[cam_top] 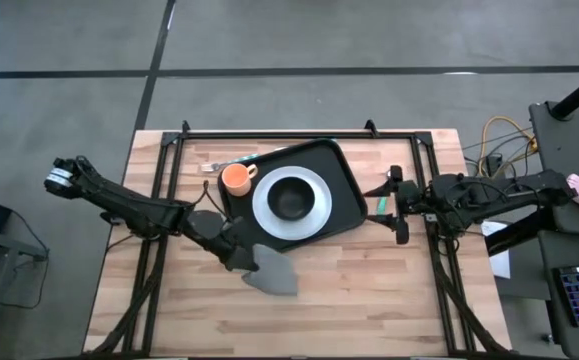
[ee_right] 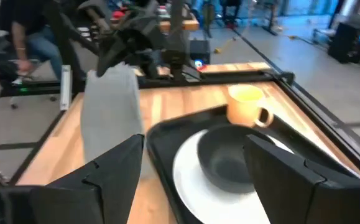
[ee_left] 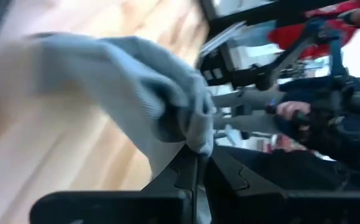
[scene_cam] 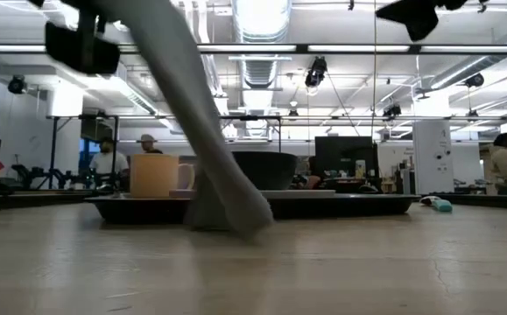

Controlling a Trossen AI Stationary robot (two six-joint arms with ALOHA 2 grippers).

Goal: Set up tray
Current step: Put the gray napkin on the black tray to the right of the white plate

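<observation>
From above, one black tray (cam_top: 347, 200) with rounded corners and a low raised rim lies slightly askew on the pale wood-plank table (cam_top: 369, 290), toward its far middle. On the tray sits one round white plate (cam_top: 311, 222) carrying one dark bowl (cam_top: 290, 199), and one orange mug (cam_top: 235, 178) stands at the tray's left far corner. The left gripper (cam_top: 241, 258) is just off the tray's near left corner, pinched shut on one soft grey cloth (cam_top: 274, 272) that drapes down toward the wood. The right gripper (cam_top: 396, 205) waits just beside the tray's right edge with its fingers spread wide and nothing between them; a small green item (cam_top: 381, 205) lies under it, too small to name. At table height, the tray (scene_cam: 341, 206) shows as a long dark slab with the mug (scene_cam: 155, 175) and bowl (scene_cam: 266, 169) rising from it, and the cloth (scene_cam: 205, 131) hangs as a slanted grey band whose lower end hangs just above the table in front of the tray. From the left wrist, the knitted, ribbed cloth (ee_left: 136, 93) is bunched and clamped between two dark fingers (ee_left: 232, 177), with wood grain behind. From the right wrist, two broad matte fingers (ee_right: 285, 171) stand far apart, framing the smooth bowl (ee_right: 226, 160), the glossy plate (ee_right: 189, 171), the mug (ee_right: 247, 104) and the hanging cloth (ee_right: 110, 115).
</observation>
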